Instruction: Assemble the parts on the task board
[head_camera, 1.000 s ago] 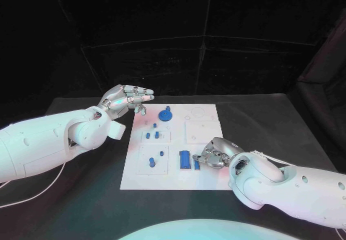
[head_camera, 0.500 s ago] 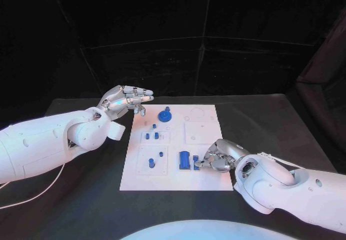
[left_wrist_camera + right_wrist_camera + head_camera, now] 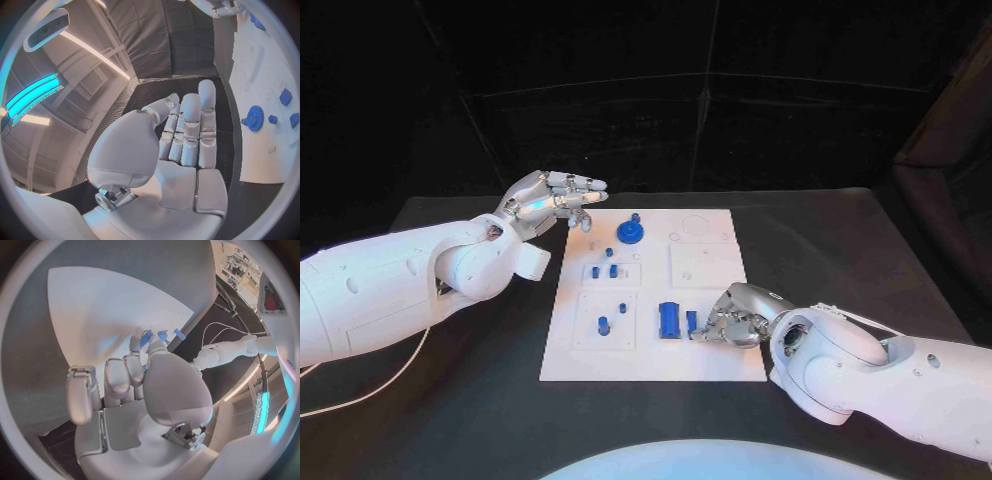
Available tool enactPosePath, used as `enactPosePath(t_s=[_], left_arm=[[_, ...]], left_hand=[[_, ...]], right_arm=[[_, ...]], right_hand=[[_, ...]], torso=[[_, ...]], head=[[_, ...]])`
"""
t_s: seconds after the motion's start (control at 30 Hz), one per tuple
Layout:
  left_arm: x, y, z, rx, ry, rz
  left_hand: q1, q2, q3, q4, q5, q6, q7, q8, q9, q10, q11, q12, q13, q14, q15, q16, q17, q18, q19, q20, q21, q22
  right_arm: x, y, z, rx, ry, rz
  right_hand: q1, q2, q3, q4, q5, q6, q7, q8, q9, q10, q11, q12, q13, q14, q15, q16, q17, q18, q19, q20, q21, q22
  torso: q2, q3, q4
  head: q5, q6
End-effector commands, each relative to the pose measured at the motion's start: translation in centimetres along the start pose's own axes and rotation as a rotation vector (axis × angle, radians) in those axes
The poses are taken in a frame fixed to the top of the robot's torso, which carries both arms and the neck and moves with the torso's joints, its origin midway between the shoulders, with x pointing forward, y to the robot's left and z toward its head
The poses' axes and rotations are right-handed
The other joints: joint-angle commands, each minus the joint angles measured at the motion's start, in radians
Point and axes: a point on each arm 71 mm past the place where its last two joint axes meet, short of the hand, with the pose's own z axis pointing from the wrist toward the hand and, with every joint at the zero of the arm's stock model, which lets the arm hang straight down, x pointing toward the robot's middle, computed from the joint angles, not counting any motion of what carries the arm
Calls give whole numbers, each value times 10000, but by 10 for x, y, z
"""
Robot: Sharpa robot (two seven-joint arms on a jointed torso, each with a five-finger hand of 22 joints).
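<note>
The right hand [image 3: 730, 318], fingers curled at the small blue block [image 3: 691, 322] on the task board [image 3: 711, 262]; grip unclear. Next: secure pinch. Left hand [image 3: 557, 198] hovers empty, loosely curled.

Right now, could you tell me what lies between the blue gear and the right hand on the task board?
In the head view, bare white task board with faint recessed outlines lies between the blue gear and the right hand; no parts there.

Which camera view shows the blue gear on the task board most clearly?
The left wrist view shows the blue gear best: it appears larger, with its teeth visible, at the far end of the task board, near the left hand. The head view also shows it, whole but smaller, from above. In the right wrist view I cannot identify it.
</note>
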Motion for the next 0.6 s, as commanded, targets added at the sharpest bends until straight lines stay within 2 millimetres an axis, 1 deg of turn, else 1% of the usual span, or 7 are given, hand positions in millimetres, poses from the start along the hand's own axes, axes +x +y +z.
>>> enactPosePath(t_s=[0.03,0.2,0.37,0.43,0.5,0.57,0.6], left_arm=[[1,-2,1,105,78,-80],[1,-1,1,103,78,-80],[1,-1,0,101,68,-76],[0,-2,0,102,63,-74],[0,-1,0,103,62,-74],[0,-2,0,110,59,-72],[0,-2,0,120,45,-65]], left_hand=[[-95,-16,-69,4,53,-24,-42,43,-1,-42,-19,47,-8,-76,10,-6,-9,137,-47,19,-36,-9],[-95,-16,-69,4,53,-24,-42,43,-1,-42,-19,47,-8,-76,10,-6,-9,137,-47,19,-36,-9],[-95,-16,-69,4,53,-24,-42,43,-1,-42,-19,47,-8,-76,10,-6,-9,137,-47,19,-36,-9],[-95,-16,-69,4,53,-24,-42,43,-1,-42,-19,47,-8,-76,10,-6,-9,137,-47,19,-36,-9],[-95,-16,-69,4,53,-24,-42,43,-1,-42,-19,47,-8,-76,10,-6,-9,137,-47,19,-36,-9],[-95,-16,-69,4,53,-24,-42,43,-1,-42,-19,47,-8,-76,10,-6,-9,137,-47,19,-36,-9],[-98,-20,-73,0,51,-26,-41,45,-1,-45,-19,49,-8,-78,9,-4,-11,137,-47,19,-39,-11]], right_arm=[[1,-1,3,169,171,-187],[-1,-3,6,328,-198,-110],[-2,-1,5,181,-410,75],[-2,0,4,61,-419,195],[-3,1,2,-167,-417,415],[-5,1,-1,-554,-406,783],[-6,1,-3,-830,-389,1007]], right_hand=[[128,-2,4,-62,-42,-90,-9,-44,20,29,11,-38,4,176,48,-57,-18,-34,965,-18,-49,2525],[129,150,-17,-40,18,-81,-9,-46,46,37,11,-26,20,182,45,-51,1,-35,968,-21,-45,2529],[-213,192,-276,192,86,-75,9,-49,93,59,26,3,51,189,57,-48,10,-38,973,-13,-36,2538],[-327,149,-398,271,44,-88,19,-57,110,52,34,-29,39,186,63,-58,-6,-34,966,-9,-48,2527],[-423,51,-547,338,-21,-142,42,-86,120,28,53,-92,11,181,75,-74,-31,-21,940,0,-93,2488],[-445,-73,-683,370,-69,-394,126,-231,85,-56,116,-282,-85,156,113,-140,-145,10,880,22,-194,2401],[-370,-120,-743,360,-81,-700,236,-406,36,-211,205,-641,-275,89,177,-300,-418,73,756,64,-402,2221]], torso=[[4,2,-9],[7,6,-6],[2,16,-7],[0,13,-20],[-2,14,-22],[-6,16,-19],[-10,10,-19]], head=[[32,-25],[28,-29],[41,-33],[45,-21],[53,-18],[36,-4],[28,13]])
